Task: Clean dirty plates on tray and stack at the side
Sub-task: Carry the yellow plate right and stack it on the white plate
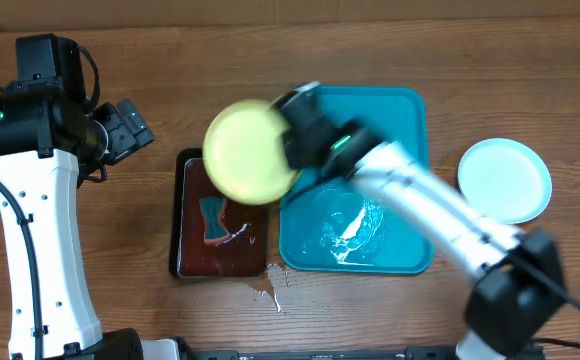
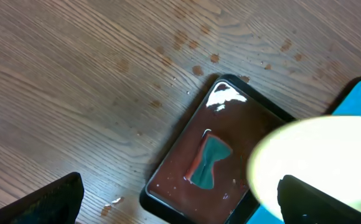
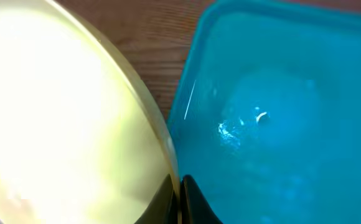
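Observation:
My right gripper (image 1: 292, 140) is shut on the rim of a pale yellow-green plate (image 1: 247, 152) and holds it in the air over the dark brown tray and the teal tray's left edge. The plate fills the left of the right wrist view (image 3: 62, 118), its rim pinched between the fingers (image 3: 175, 198). It also shows in the left wrist view (image 2: 317, 155). The teal tray (image 1: 410, 110) is wet and holds no plate. A pale blue-white plate (image 1: 505, 178) lies on the table to its right. My left gripper (image 2: 180, 202) is open and empty, raised at the left.
A dark brown black-rimmed tray (image 1: 185, 250) with liquid and a teal sponge (image 1: 213, 220) sits left of the teal tray; it shows in the left wrist view (image 2: 187, 155). Water drops (image 1: 270, 290) lie on the wood in front.

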`<state>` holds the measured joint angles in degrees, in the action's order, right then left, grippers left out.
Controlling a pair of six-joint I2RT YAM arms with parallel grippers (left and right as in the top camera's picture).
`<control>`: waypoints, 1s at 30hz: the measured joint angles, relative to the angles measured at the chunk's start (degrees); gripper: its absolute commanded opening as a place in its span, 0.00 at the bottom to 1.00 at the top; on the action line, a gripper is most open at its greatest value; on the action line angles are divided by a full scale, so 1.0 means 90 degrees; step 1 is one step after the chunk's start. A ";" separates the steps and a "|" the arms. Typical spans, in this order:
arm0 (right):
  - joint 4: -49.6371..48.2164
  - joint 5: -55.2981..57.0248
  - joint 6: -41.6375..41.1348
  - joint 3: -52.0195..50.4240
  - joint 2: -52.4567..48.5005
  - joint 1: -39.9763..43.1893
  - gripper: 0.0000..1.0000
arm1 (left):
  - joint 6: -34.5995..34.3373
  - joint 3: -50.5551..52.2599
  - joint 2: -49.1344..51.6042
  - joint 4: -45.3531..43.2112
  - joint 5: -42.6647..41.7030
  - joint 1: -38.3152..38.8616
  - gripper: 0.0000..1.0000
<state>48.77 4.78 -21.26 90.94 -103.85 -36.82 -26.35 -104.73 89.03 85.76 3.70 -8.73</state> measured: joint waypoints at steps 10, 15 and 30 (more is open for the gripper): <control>0.1173 -0.2620 -0.0202 0.0158 0.0942 0.5158 0.04 | 0.0000 0.0000 0.0000 0.0002 0.0002 0.0000 1.00; 0.2004 -0.2285 -0.0279 -0.0114 0.0797 0.6873 0.04 | 0.0000 0.0000 0.0000 0.0005 0.0000 0.0000 1.00; 0.0988 -0.1630 -0.0243 -0.2472 0.0471 0.8177 0.68 | 0.0000 0.0000 0.0000 0.0002 0.0002 0.0000 1.00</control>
<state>57.67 -9.89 -23.44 68.69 -99.61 36.77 -26.35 -104.73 89.03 85.78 3.73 -8.73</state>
